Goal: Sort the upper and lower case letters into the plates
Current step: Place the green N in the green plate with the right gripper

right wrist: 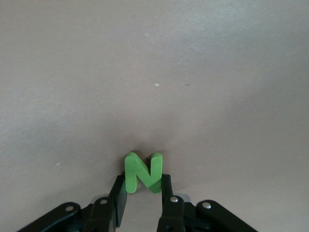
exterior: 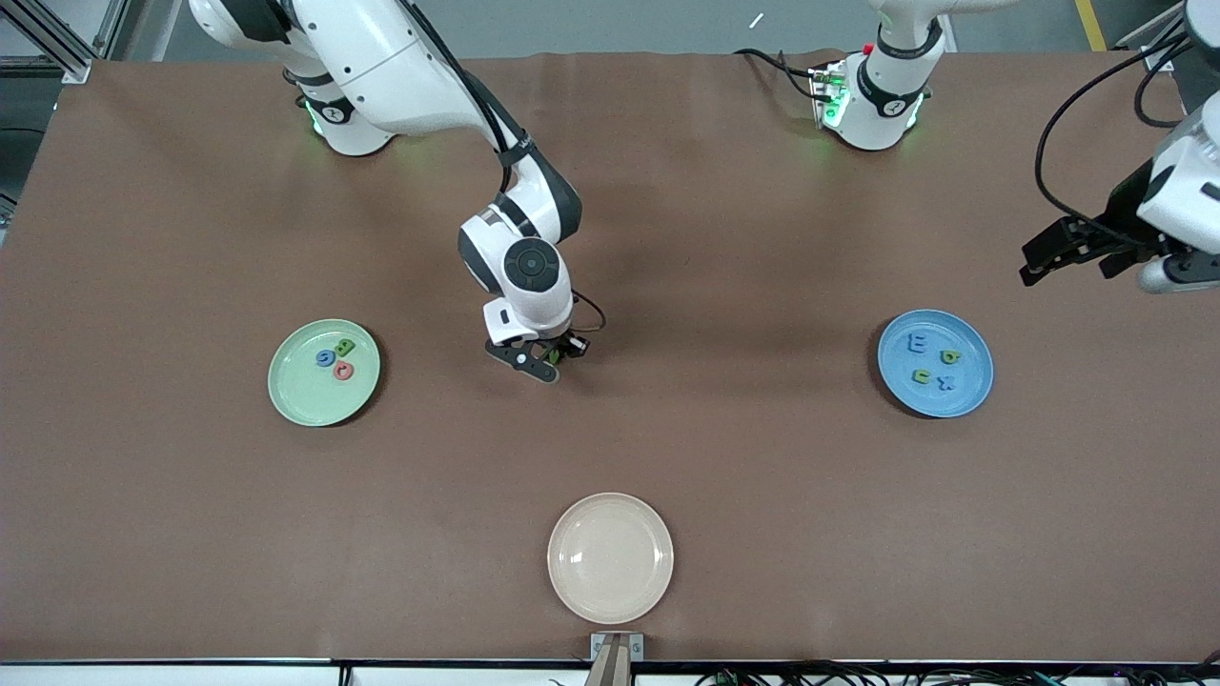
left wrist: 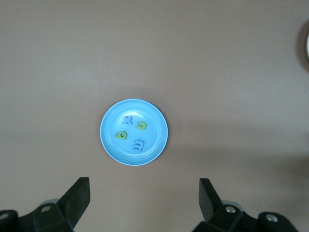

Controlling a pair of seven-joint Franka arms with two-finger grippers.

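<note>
My right gripper (exterior: 551, 358) is down at the table's middle, shut on a green letter N (right wrist: 143, 171) that stands upright between its fingers (right wrist: 120, 193). The mint green plate (exterior: 300, 393) lies toward the right arm's end and holds a blue, a green and a pinkish red letter (exterior: 343, 371). The blue plate (exterior: 901, 367) lies toward the left arm's end with two blue and two green letters (left wrist: 141, 125) in it. My left gripper (exterior: 1063, 262) hangs open and empty high over that end of the table, and its wrist view looks down on the blue plate (left wrist: 155, 137).
A cream-white plate (exterior: 572, 591) sits empty near the table's front edge, at the middle. Brown cloth covers the whole table. The right arm's base stands at the back, above the mint plate's side.
</note>
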